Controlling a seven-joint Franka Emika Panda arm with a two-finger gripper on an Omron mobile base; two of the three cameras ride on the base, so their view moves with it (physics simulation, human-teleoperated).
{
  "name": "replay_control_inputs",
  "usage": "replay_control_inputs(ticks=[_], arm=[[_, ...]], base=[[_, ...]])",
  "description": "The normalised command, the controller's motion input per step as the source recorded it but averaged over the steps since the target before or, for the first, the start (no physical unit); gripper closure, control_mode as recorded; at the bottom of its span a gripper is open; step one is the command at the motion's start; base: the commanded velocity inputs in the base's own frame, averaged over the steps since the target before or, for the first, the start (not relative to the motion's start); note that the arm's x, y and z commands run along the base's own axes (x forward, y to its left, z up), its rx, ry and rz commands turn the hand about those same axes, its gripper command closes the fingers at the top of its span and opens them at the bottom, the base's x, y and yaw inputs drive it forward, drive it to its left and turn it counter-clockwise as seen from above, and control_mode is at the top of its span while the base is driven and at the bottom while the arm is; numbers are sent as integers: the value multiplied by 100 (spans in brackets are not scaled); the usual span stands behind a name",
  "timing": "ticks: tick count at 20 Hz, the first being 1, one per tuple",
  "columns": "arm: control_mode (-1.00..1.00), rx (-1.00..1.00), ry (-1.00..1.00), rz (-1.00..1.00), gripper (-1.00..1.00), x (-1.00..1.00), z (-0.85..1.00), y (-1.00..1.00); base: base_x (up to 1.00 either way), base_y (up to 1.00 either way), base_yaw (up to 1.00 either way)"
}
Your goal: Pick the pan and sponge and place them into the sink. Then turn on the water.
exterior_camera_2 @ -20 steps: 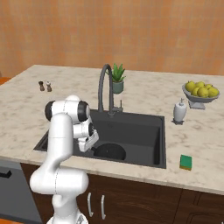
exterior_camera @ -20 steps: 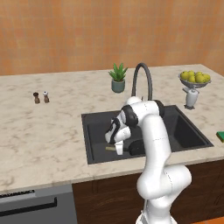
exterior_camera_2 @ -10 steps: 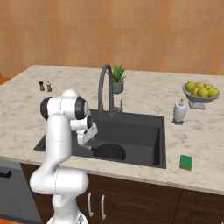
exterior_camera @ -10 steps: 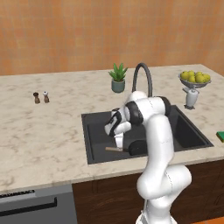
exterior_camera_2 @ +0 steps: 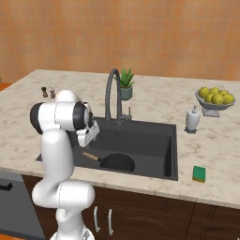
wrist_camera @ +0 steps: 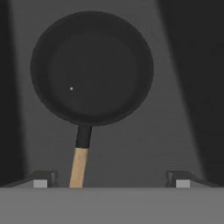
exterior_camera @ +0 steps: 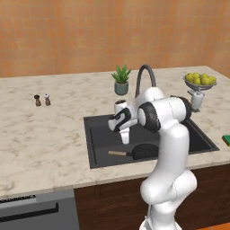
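hand view: pan (wrist_camera: 92, 68) lies flat in sink (exterior_camera_2: 154, 140) below released pincer (wrist_camera: 111, 177); sponge (exterior_camera_2: 199, 174) on counter (exterior_camera_2: 206, 140), faucet (exterior_camera_2: 110, 93) dry, both left to do.

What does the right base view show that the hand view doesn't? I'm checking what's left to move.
Right base view: the small bright-green rectangular sponge on the beige marble counter, and the tall dark arched faucet. Hand view: the light wooden handle running between the open gripper's spread tips. Both: the round black frying pan lying in the dark grey sink.
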Motion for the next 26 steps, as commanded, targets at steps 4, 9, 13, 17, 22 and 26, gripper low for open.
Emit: replay_control_inputs(ticks=[4,9,13,17,22,26], arm=[[-100,0,-5,46,-100,-65,49,1],[-100,0,0,48,-100,-60,67,34],[-100,0,0,46,-100,-23,95,26],[-100,0,0,46,-100,-11,100,1],[-100,0,-5,55,-100,-16,73,-1],[-100,0,-15,58,-100,-16,39,-9]], base=[[0,0,0],[0,0,0],[0,0,0],[0,0,0],[0,0,0],[0,0,0]])
